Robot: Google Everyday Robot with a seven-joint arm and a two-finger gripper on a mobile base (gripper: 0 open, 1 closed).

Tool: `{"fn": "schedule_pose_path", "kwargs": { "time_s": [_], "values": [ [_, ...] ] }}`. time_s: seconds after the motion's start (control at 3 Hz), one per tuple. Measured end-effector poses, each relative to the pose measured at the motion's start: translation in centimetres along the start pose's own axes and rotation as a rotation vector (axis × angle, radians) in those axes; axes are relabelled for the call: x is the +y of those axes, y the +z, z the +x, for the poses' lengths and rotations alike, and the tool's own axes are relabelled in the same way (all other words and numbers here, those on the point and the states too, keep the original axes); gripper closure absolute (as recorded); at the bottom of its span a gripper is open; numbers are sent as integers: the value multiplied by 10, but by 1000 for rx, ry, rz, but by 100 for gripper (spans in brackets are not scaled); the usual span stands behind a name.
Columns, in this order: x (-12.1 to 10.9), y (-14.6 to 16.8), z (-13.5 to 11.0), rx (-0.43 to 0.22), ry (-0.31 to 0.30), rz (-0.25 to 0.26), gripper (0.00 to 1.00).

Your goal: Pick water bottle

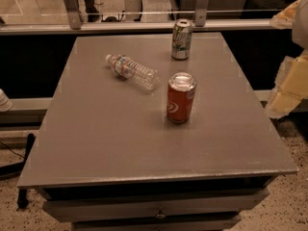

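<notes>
The water bottle (pixel 132 71) is a small clear ribbed plastic bottle. It lies on its side on the grey table (pixel 106 138), left of centre towards the back, with its white cap pointing to the back left. My gripper (pixel 288 88) shows as a pale yellowish shape at the right edge of the camera view, beyond the table's right side. It is far from the bottle and holds nothing that I can see.
A red soda can (pixel 181 97) stands upright just right of and in front of the bottle's base. A green-and-white can (pixel 182 39) stands near the back edge. A rail and glass partition (pixel 144 27) run behind the table. A drawer front (pixel 154 208) sits below the tabletop.
</notes>
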State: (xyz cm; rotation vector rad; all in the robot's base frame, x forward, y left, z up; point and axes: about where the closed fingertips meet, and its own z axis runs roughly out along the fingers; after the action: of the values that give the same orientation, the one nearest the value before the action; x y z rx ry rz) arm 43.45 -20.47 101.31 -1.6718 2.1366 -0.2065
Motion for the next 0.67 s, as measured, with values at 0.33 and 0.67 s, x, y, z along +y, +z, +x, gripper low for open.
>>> {"fn": "schedule_pose_path", "kwargs": {
  "time_s": [0.33, 0.67],
  "values": [
    [0, 0, 0, 0, 0, 0, 0],
    [-15, 6, -36, -61, -27, 25, 0]
  ]
}}
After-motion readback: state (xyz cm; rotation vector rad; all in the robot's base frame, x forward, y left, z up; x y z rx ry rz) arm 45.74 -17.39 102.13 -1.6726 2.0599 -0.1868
